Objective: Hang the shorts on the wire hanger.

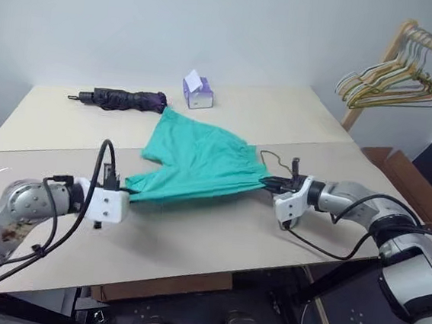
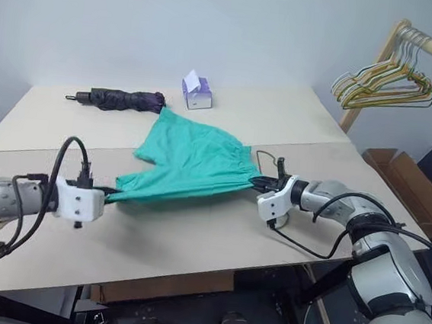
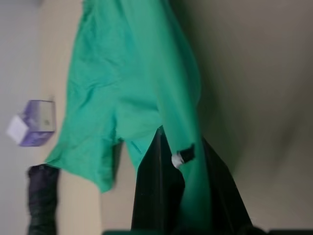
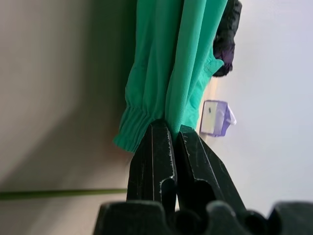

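Note:
The teal-green shorts point(image 1: 197, 164) are stretched low over the table point(image 1: 193, 236) between my two grippers, with one leg trailing toward the back. My left gripper point(image 1: 127, 190) is shut on the fabric's left end; in the left wrist view the cloth point(image 3: 146, 88) runs out from between its fingers point(image 3: 156, 191). At the right end, my right gripper point(image 1: 266, 184) is shut on the gathered waistband point(image 4: 168, 88). A thin curved wire point(image 1: 266, 155) pokes out beside the right gripper. It looks like a shoulder end of the wire hanger, with the hook hidden behind the gripper.
A dark purple folded umbrella point(image 1: 122, 99) and a small purple tissue box point(image 1: 198, 93) lie at the table's back. A bunch of coloured hangers point(image 1: 392, 83) hangs on a wooden rack at the far right. A cardboard box point(image 1: 409, 181) stands on the floor beside the table's right edge.

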`<state>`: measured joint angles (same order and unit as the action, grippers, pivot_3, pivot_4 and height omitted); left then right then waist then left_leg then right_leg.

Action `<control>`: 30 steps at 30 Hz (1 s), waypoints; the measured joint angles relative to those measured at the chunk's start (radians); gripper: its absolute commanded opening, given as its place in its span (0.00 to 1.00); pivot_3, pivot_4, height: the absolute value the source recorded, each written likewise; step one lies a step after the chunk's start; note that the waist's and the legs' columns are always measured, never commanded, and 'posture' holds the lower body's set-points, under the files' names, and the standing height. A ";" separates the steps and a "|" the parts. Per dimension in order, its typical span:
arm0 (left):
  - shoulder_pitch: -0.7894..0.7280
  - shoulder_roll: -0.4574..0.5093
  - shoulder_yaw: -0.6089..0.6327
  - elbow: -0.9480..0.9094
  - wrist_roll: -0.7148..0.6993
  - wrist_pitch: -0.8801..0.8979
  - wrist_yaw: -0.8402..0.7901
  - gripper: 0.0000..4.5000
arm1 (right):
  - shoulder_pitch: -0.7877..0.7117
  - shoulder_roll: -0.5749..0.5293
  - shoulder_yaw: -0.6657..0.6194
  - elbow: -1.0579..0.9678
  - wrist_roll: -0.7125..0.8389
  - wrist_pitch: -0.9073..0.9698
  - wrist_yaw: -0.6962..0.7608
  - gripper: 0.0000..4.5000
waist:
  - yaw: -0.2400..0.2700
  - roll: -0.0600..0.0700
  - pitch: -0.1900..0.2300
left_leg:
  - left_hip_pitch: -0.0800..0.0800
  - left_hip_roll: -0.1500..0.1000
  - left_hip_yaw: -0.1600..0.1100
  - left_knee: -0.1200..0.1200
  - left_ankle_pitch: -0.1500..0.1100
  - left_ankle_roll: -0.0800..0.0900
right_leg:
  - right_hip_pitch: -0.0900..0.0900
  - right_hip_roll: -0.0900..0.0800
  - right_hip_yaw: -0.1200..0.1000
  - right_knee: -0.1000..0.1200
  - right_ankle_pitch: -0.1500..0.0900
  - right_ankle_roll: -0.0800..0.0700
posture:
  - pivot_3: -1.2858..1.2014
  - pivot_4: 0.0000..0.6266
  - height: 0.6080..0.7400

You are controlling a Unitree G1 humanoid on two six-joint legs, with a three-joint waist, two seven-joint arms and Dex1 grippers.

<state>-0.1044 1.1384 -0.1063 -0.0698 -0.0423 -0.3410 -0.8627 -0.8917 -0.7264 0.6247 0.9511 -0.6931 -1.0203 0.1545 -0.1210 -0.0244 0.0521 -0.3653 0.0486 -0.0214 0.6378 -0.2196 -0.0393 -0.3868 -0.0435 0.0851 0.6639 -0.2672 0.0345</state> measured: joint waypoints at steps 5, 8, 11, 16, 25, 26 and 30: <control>0.236 0.109 0.115 -0.181 -0.136 0.060 -0.166 0.00 | 0.113 -0.041 -0.007 -0.150 0.013 -0.029 0.029 0.00 | 0.006 -0.001 0.001 | -0.003 0.000 0.001 0.001 -0.002 0.003 | -0.002 -0.001 0.001 -0.002 0.000 0.000 | 0.51 0.06 1.00; 0.335 0.122 0.170 -0.253 -0.162 0.079 -0.213 0.00 | 0.206 -0.086 -0.018 -0.260 0.058 -0.031 0.076 0.00 | 0.012 -0.001 0.001 | -0.002 0.000 0.003 0.002 -0.002 0.004 | -0.001 -0.001 0.002 -0.001 0.000 0.000 | 0.51 0.06 1.00; 0.393 0.123 0.208 -0.294 -0.169 0.104 -0.242 0.00 | 0.304 -0.141 -0.034 -0.380 0.125 -0.027 0.147 0.00 | 0.021 -0.002 0.001 | 0.000 0.000 0.005 0.003 -0.002 0.004 | 0.000 -0.001 0.003 0.000 -0.001 0.000 | 0.51 0.07 1.00; 0.464 0.124 0.272 -0.284 -0.148 0.097 -0.304 0.10 | 0.524 -0.238 -0.086 -0.698 0.319 0.091 0.325 0.19 | 0.027 -0.004 0.002 | 0.004 0.001 0.013 0.003 -0.006 0.010 | 0.001 0.000 0.010 0.000 -0.004 0.000 | 0.51 0.07 1.00; 0.459 0.100 0.369 -0.196 -0.302 0.098 -0.512 0.72 | 0.649 -0.339 -0.170 -0.894 0.591 0.316 0.613 0.89 | 0.033 -0.007 0.005 | 0.008 0.003 0.019 0.002 -0.006 0.010 | 0.001 0.000 0.013 0.000 -0.012 0.003 | 0.52 0.08 1.00; 0.441 0.095 0.384 -0.183 -0.339 0.110 -0.530 0.79 | 0.663 -0.354 -0.181 -0.907 0.623 0.339 0.641 0.96 | 0.036 -0.008 0.005 | 0.008 0.003 0.019 0.002 -0.006 0.010 | 0.001 0.000 0.013 0.000 -0.012 0.003 | 0.52 0.08 1.00; 0.334 0.072 0.440 -0.149 -0.533 0.245 -0.587 0.85 | 0.748 -0.418 -0.266 -0.976 0.834 0.553 0.759 1.00 | 0.057 -0.009 0.007 | 0.007 0.003 0.020 0.003 -0.006 0.010 | 0.001 -0.001 0.013 0.000 -0.013 0.003 | 0.52 0.08 1.00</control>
<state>0.2300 1.2100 0.3338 -0.2186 -0.5758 -0.0958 -1.4494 -0.1441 -1.1441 0.3583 -0.0252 0.1410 -0.4669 0.9140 -0.0638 -0.0338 0.0592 -0.3579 0.0516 -0.0010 0.6406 -0.2260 -0.0297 -0.3856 -0.0440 0.0981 0.6635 -0.2798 0.0379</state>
